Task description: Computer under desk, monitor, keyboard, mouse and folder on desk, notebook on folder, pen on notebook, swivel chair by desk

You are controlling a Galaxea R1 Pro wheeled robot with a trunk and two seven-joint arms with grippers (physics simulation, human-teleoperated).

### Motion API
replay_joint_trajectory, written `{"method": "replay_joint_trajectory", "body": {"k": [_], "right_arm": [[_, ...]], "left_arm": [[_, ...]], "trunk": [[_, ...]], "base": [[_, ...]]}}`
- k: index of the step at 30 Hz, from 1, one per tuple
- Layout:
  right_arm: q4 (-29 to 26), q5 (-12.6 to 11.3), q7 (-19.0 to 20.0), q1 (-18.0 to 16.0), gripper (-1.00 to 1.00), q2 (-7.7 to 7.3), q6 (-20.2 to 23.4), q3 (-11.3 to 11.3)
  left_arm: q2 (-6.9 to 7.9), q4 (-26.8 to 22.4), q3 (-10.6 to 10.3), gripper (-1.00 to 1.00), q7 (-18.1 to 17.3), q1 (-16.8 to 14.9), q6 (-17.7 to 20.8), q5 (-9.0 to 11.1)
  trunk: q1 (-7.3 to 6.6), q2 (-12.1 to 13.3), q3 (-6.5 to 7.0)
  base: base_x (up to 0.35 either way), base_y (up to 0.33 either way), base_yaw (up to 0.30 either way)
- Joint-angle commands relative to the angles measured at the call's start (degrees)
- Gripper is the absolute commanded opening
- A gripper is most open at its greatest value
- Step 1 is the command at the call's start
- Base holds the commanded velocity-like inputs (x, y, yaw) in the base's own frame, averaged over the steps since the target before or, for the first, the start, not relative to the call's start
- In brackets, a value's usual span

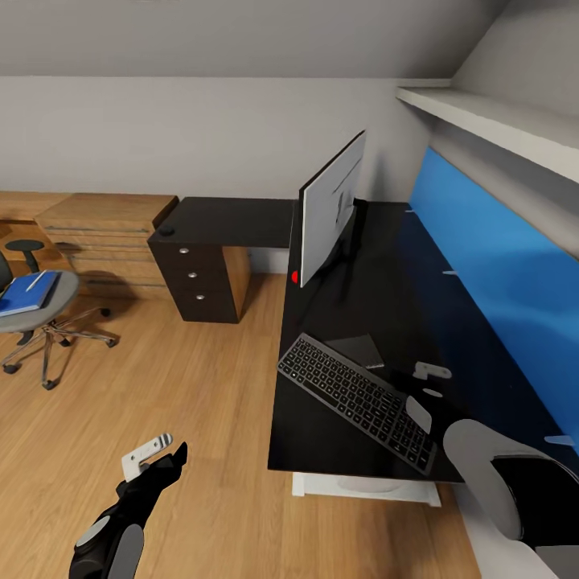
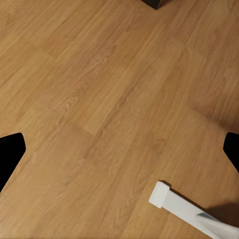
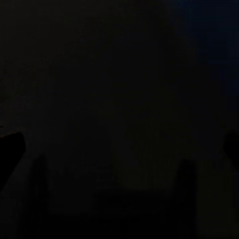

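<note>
- While the keyboard (image 1: 358, 392) is lying on the desk (image 1: 322, 434) with the notebook (image 1: 357, 349) just past it and the monitor (image 1: 330, 205) beyond, I am leaving that side alone.
- I am reading the folder (image 1: 28, 293) as the next job; it is sitting on the swivel chair (image 1: 36, 314), well apart, pen (image 1: 35, 281) on top.
- I am keeping the left gripper (image 1: 153, 453) high over the floor (image 2: 99, 99), fingers apart and empty.
- I am holding the right gripper (image 1: 430, 382) over the desk; whether it is spread or closed I cannot tell.
</note>
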Motion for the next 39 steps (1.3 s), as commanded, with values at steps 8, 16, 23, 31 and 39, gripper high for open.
{"method": "replay_joint_trajectory", "body": {"k": [8, 16, 23, 31, 39], "right_arm": [[0.0, -0.5, -0.2, 0.0, 1.00, 0.01, -0.2, 0.4], [0.0, -0.5, -0.2, 0.0, 1.00, 0.01, -0.1, 0.4], [0.0, -0.5, -0.2, 0.0, 1.00, 0.02, -0.1, 0.4], [0.0, -0.5, -0.4, 0.0, 1.00, 0.07, -0.1, 0.5], [0.0, -0.5, -0.4, 0.0, 1.00, 0.08, -0.1, 0.5]], "left_arm": [[-0.03, -0.1, 0.0, 1.00, 0.3, 0.0, 0.3, 0.6], [-0.03, -0.1, 0.0, 1.00, 0.3, 0.0, 0.3, 0.6], [-0.03, 0.0, 0.1, 1.00, 0.3, 0.0, 0.3, 0.6], [-0.01, 0.0, 0.1, 1.00, 0.3, 0.0, 0.3, 0.6], [0.13, 0.0, 0.3, 1.00, 0.1, 0.0, 0.3, 0.7]], "trunk": [[0.67, -1.3, -0.60], [2.43, -4.5, -2.04], [3.97, -7.3, -3.29], [4.19, -7.7, -3.47], [4.19, -7.7, -3.47]], "base": [[0.000, 0.000, 0.000], [0.000, 0.000, 0.000], [0.000, 0.000, 0.000], [0.000, 0.000, 0.000], [0.000, 0.000, 0.000]]}}
